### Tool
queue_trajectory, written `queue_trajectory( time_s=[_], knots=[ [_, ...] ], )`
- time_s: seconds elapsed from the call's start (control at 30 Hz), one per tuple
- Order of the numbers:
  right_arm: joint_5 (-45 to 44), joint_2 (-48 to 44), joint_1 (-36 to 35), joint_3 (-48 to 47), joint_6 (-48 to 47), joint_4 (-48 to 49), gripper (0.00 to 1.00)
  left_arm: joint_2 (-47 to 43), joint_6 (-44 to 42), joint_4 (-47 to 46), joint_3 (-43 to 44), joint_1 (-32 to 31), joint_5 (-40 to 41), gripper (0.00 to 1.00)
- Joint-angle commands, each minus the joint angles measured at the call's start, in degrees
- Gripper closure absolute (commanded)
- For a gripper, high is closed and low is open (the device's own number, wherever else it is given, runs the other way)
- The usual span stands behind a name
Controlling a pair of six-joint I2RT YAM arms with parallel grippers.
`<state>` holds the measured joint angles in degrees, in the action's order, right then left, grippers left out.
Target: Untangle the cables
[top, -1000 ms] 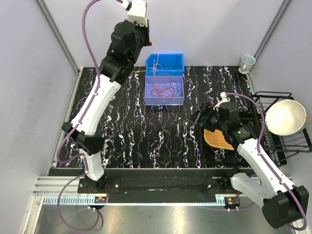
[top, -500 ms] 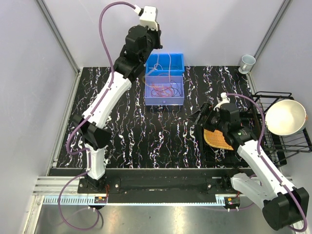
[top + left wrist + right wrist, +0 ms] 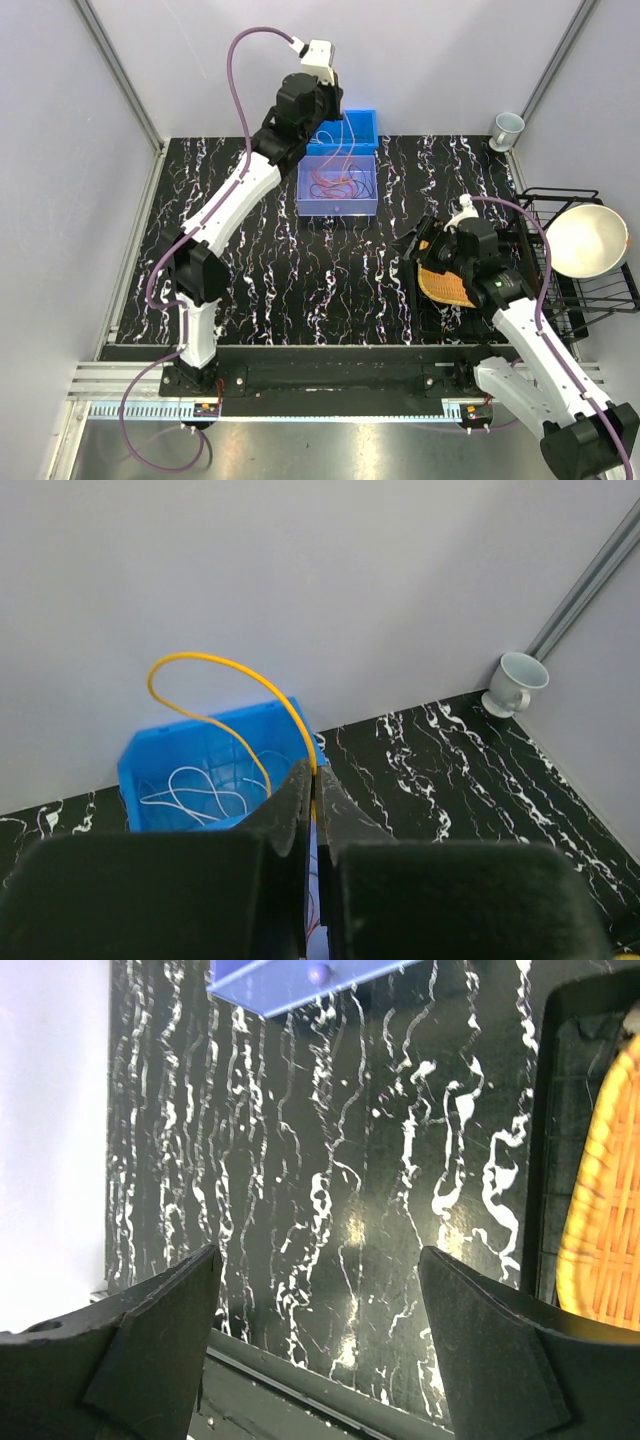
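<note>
- Top view. The left arm (image 3: 250, 180) has swung rightward along the far edge of the surface (image 3: 300, 290) over the past second. Its wrist now sits above the blue bin (image 3: 352, 124) rather than to the left of both bins.
- The right arm (image 3: 520, 320) has barely moved and remains by the near-right part of the surface, above the woven tray (image 3: 445, 285).
- The bulk of the cables (image 3: 335, 185), reddish loops, lies in the lilac bin (image 3: 338, 208), just in front of the blue one.
- Reading: one strand is being carried off from the tangle toward the blue bin. The rest is not yet sorted.
- Hidden here: the left hand (image 3: 312, 780) is under its own wrist. Faint strands rise near the bins, but I cannot trace where they end.
- Left wrist view. The fingers are pressed together, pinching the yellow cable (image 3: 215, 660), which arcs high and falls back toward the blue bin.
- White strands (image 3: 190, 785) lie inside that bin. The cup (image 3: 520, 683) stands at the far-right corner.
- Cut off: the cable's free end. The hand's own body blocks the lilac bin below.
- Right wrist view. The right hand (image 3: 320, 1260) is spread wide and holds nothing, with bare surface between the fingers.
- Only an edge of the lilac bin and a sliver of the woven tray show. No cable is visible.
</note>
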<state>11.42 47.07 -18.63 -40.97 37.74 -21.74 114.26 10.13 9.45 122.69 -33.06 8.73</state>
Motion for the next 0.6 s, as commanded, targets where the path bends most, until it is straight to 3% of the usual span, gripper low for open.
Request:
queue_trajectory(
  time_s=[0.0, 0.57],
  knots=[
    [-1.1, 1.3, 0.1, 0.5, -0.8, 1.3, 0.15, -3.4, 0.0, -5.8, -4.4, -0.3, -0.8, 1.0],
    [0.5, 2.9, 0.0, 3.0, 1.0, 4.8, 0.16, -2.2, -0.6, -6.2, -11.8, 0.4, 0.1, 1.0]
  ],
)
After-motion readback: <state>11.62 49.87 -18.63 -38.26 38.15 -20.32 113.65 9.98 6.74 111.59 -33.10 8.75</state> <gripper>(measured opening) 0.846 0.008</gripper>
